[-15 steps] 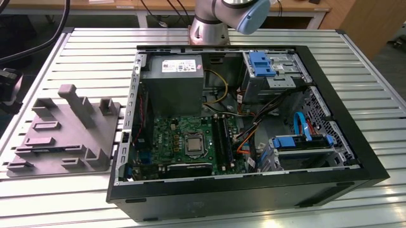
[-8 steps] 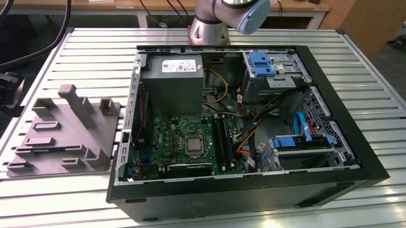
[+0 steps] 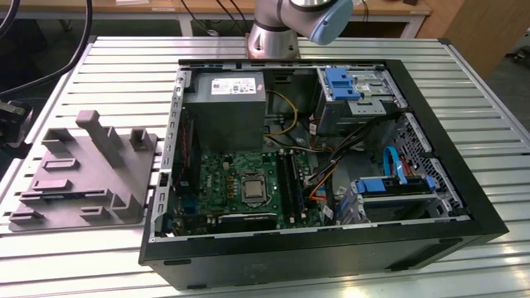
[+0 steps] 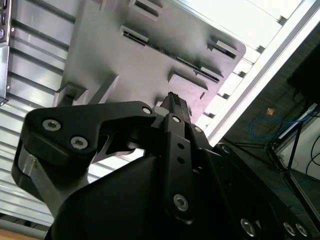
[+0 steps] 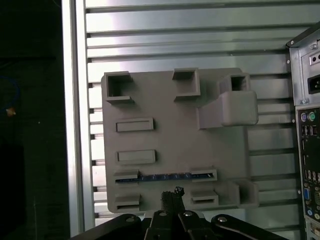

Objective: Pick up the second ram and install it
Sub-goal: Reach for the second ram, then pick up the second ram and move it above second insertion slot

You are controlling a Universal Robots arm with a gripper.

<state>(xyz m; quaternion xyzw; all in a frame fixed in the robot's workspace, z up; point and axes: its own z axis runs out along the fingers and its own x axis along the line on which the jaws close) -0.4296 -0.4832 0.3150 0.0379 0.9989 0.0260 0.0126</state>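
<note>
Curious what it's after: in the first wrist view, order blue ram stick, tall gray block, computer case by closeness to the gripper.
1. Blue ram stick, in tray slot by the gripper.
2. Tall gray block, across the tray.
3. Computer case, beyond the tray.

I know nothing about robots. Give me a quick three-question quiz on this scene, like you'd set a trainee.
1. True or false: the ram already sits in the motherboard.
2. What holds the ram? A the grey holder; B a drawer; C a person's hand.
3. In the exterior view, on which side of the case does the holder stand?
Key: 1 false; 2 A; 3 the exterior view's left.
</note>
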